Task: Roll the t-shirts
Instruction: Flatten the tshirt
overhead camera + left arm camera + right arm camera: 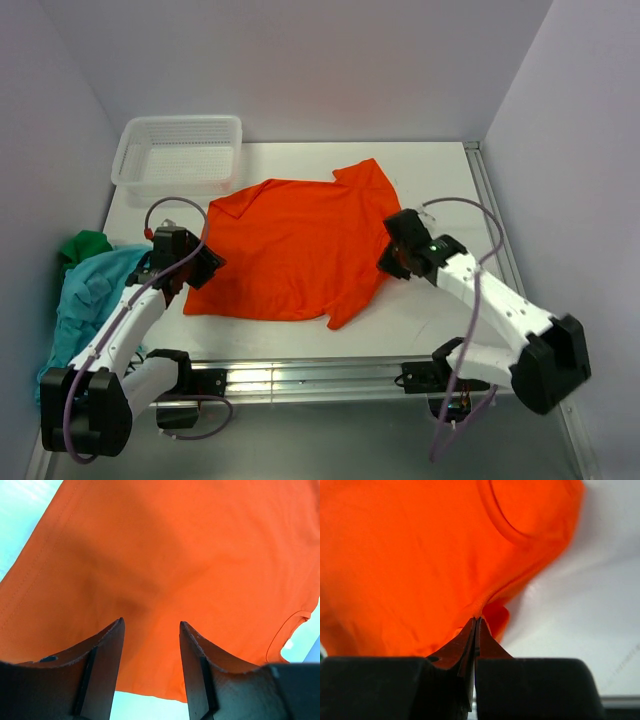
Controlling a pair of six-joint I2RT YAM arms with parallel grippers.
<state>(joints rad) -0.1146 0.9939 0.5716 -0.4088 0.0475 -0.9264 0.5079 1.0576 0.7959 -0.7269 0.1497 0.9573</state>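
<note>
The bright orange t-shirt (295, 245) lies spread on the white table, collar toward the right. My left gripper (200, 265) hovers at its left hem; in the left wrist view the gripper (151, 625) is open over the orange fabric (175, 555), holding nothing. My right gripper (392, 262) is at the shirt's right edge; in the right wrist view the gripper (477, 619) is shut on a pinch of the orange shirt (410, 555), lifting it a little. The teal-blue t-shirt (85, 300) and the dark green t-shirt (85, 245) lie heaped at the left edge.
A white plastic mesh basket (178, 150) stands at the back left corner. Walls close in the table on the left, back and right. A metal rail (300, 375) runs along the near edge between the arm bases.
</note>
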